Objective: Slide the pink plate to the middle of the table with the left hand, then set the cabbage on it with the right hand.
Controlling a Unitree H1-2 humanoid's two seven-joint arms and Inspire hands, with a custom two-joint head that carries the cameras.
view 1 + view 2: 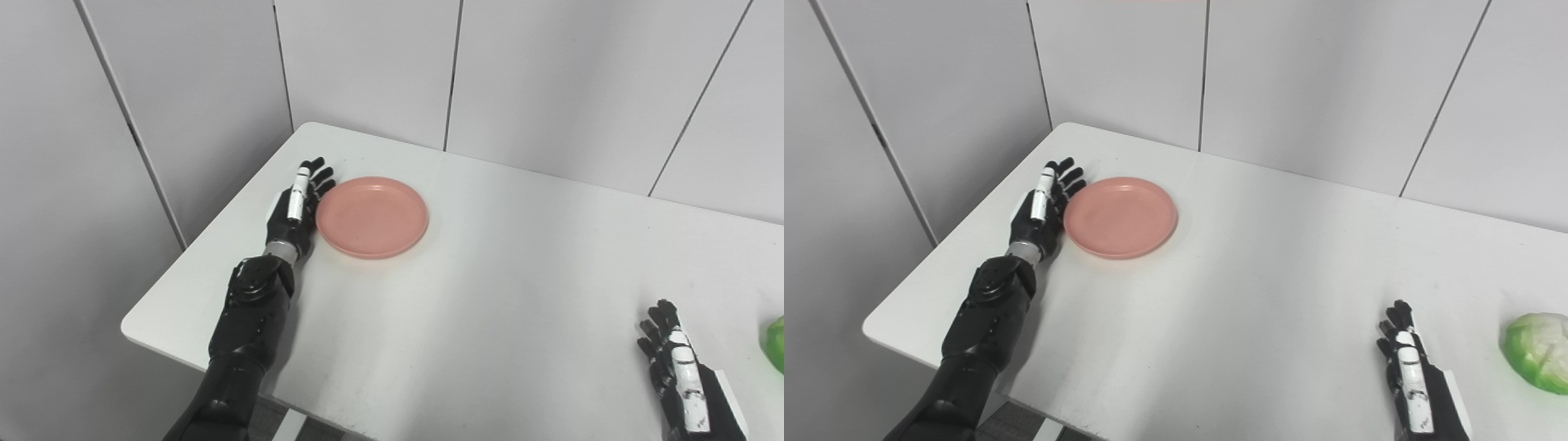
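Note:
The pink plate [372, 215] lies flat on the white table [502, 294], left of its middle. My left hand [297, 205] is open, fingers straight, standing edge-on against the plate's left rim. The green cabbage [1538, 350] sits near the table's right front; in the left eye view only its edge [775, 344] shows. My right hand [1409, 373] is open and empty near the front edge, a little left of the cabbage and apart from it.
Grey wall panels [367, 61] stand close behind the table and along its left side. The table's left front corner [131, 327] is rounded, and my left forearm [245, 331] crosses the front edge to the right of it.

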